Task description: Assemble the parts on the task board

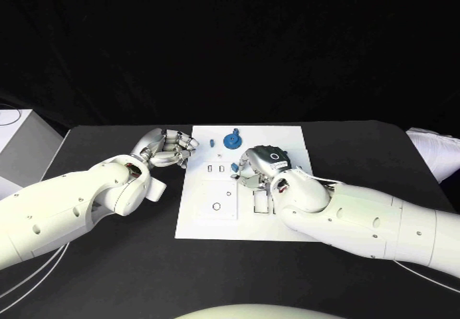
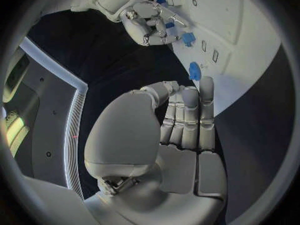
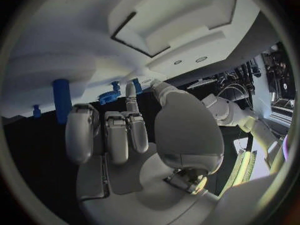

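Observation:
The white task board (image 1: 240,199) lies in the middle of the table. A blue gear-like part (image 1: 233,140) sits near its far edge, and a small blue part (image 1: 208,142) sits at its far left. My left hand (image 1: 171,147) hovers at the board's left edge, fingers side by side, holding nothing. That small part (image 2: 195,71) lies just past its fingertips. My right hand (image 1: 260,163) is over the board's middle and holds a small blue peg (image 1: 234,166) between thumb and index finger. In the right wrist view the peg (image 3: 61,100) is upright and the gear (image 3: 109,96) lies beyond the fingertips.
The board has several slots and holes (image 1: 217,206) in its near half. A white box (image 1: 19,143) stands at the table's far left, and a white object (image 1: 436,149) lies at the right edge. Black table (image 1: 115,266) surrounds the board.

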